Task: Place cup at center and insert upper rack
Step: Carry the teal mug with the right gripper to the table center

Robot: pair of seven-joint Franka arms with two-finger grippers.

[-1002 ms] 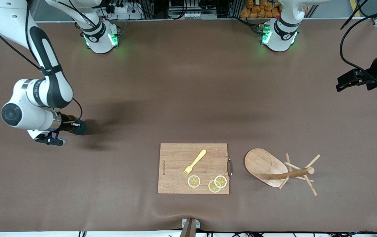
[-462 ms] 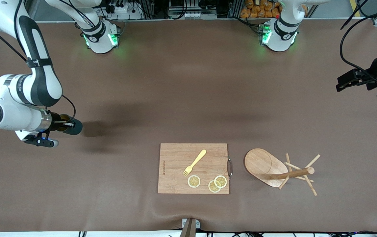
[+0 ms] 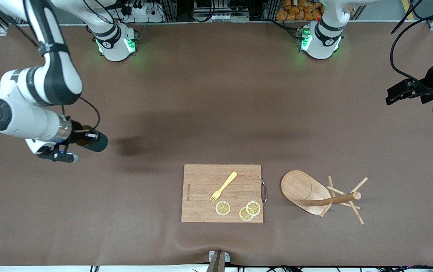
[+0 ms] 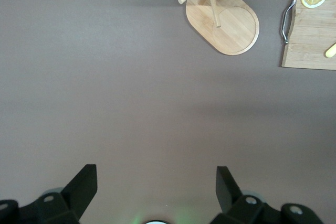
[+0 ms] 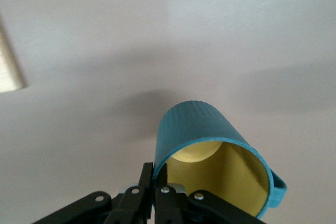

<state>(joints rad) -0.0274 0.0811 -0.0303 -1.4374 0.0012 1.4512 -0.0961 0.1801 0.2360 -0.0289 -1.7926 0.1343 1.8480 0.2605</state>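
You had the right gripper (image 3: 82, 139) up over the bare counter (image 3: 209, 102) at the right arm's end, jaws closed on the rim of the cup (image 3: 95, 142). One jaw sat inside the yellowish wall and one outside, so the cup (image 5: 215, 156) hung tipped on its side, mouth back toward the wrist. That rim pinch looked chosen so the cup could be carried clear of the counter and set down upright. The cup was in the air, not yet at the center, so the first half of the task looked unfinished.

Moving on toward the middle, the cutting board (image 3: 222, 193) lay near the front camera with a yellow fork (image 3: 223, 186) and three lemon slices (image 3: 223, 208) on it. None of that belongs to the task. It takes up the near middle, so the bare counter farther from the camera than the board looked like the spot to aim for.

Just beside the board's metal handle, toward the left arm's end, the upper rack (image 3: 320, 197) stood upright, oval base flat on the counter, post and pegs up in the air. It was untouched and needs picking up later.

At the left arm's end, the left gripper (image 4: 156, 186) waited well above the counter, jaws wide open and holding nothing. From there its wrist camera saw the rack (image 4: 223, 17) and the board's edge, likely parked so it is ready for the rack.
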